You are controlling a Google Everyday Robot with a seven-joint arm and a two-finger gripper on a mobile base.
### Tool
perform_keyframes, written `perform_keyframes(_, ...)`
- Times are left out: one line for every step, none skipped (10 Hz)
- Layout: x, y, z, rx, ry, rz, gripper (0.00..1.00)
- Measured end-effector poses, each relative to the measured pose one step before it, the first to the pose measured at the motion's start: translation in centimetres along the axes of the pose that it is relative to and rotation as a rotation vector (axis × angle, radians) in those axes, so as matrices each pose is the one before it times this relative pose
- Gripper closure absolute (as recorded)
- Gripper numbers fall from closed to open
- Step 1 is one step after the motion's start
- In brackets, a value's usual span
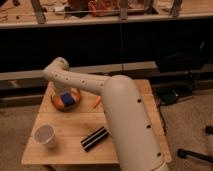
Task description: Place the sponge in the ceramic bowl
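On the back left of the wooden table stands the orange-brown ceramic bowl. Inside it lies the small blue sponge. My pale arm crosses the table from the lower right, bends at an elbow above the bowl and turns down. The gripper hangs at the bowl's back rim, just above the sponge. From here I cannot tell whether it touches the sponge.
A white cup stands near the front left corner. A black bar with pale stripes lies at the front middle, and a thin orange piece lies right of the bowl. Dark shelving runs behind; a chair base sits on the floor right.
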Motion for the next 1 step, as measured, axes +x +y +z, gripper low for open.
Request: perform_keyframes(0.055,-0.045,-0.011,0.00069,0.00156,-0.00106,0.31)
